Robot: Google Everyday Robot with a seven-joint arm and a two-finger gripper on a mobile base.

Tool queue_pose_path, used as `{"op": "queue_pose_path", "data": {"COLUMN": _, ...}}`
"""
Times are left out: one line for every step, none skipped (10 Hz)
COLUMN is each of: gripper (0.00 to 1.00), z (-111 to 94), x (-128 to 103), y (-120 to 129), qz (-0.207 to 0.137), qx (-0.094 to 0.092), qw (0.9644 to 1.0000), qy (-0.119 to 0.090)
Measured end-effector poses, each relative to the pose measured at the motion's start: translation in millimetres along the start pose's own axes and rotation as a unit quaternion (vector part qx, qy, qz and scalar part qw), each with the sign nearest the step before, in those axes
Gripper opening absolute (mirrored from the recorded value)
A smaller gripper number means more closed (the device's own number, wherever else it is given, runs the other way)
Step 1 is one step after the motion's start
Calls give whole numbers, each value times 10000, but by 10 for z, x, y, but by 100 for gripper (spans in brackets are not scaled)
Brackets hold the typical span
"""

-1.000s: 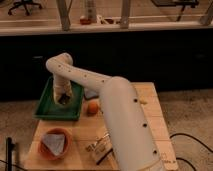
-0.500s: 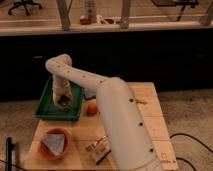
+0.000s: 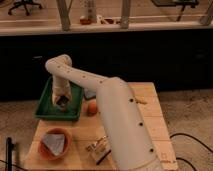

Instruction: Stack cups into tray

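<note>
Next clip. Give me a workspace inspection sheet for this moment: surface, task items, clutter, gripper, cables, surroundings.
Surface: wooden table, carrying everything listed below.
Job's things: green tray at the table's back-left corner; one small cup with a dark inside sits in it.
Clutter: orange round object beside the tray; orange-brown bowl holding grey cloth; small items near the front edge, unclear.
Gripper: gripper hangs inside the tray, at the cup.
Cables: dark cables on the floor, right of the table.
Surroundings: ledge behind the table, with small items on it.
</note>
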Motion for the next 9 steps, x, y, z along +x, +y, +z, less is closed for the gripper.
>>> {"op": "queue_pose_path", "data": {"gripper": 80, "z": -5, "x": 1, "y": 8, "qz": 12, "qx": 6, "qw": 10000, "qy": -5}}
{"op": "queue_pose_path", "data": {"gripper": 80, "z": -5, "x": 4, "y": 18, "qz": 25, "qx": 11, "qw": 10000, "qy": -17}}
{"op": "queue_pose_path", "data": {"gripper": 80, "z": -14, "x": 11, "y": 26, "qz": 33, "qx": 10, "qw": 10000, "qy": -28}}
{"op": "queue_pose_path", "data": {"gripper": 80, "z": -19, "x": 18, "y": 23, "qz": 27, "qx": 1, "qw": 10000, "qy": -44}}
{"op": "queue_pose_path", "data": {"gripper": 80, "z": -24, "x": 26, "y": 6, "qz": 16, "qx": -7, "qw": 10000, "qy": -56}}
{"op": "queue_pose_path", "data": {"gripper": 80, "z": -30, "x": 27, "y": -3, "qz": 8, "qx": -18, "qw": 10000, "qy": -62}}
{"op": "queue_pose_path", "data": {"gripper": 80, "z": -45, "x": 29, "y": -12, "qz": 2, "qx": -33, "qw": 10000, "qy": -61}}
{"op": "queue_pose_path", "data": {"gripper": 80, "z": -66, "x": 24, "y": -11, "qz": 2, "qx": -53, "qw": 10000, "qy": -46}}
{"op": "queue_pose_path", "data": {"gripper": 80, "z": -95, "x": 19, "y": -5, "qz": 8, "qx": -75, "qw": 10000, "qy": -26}}
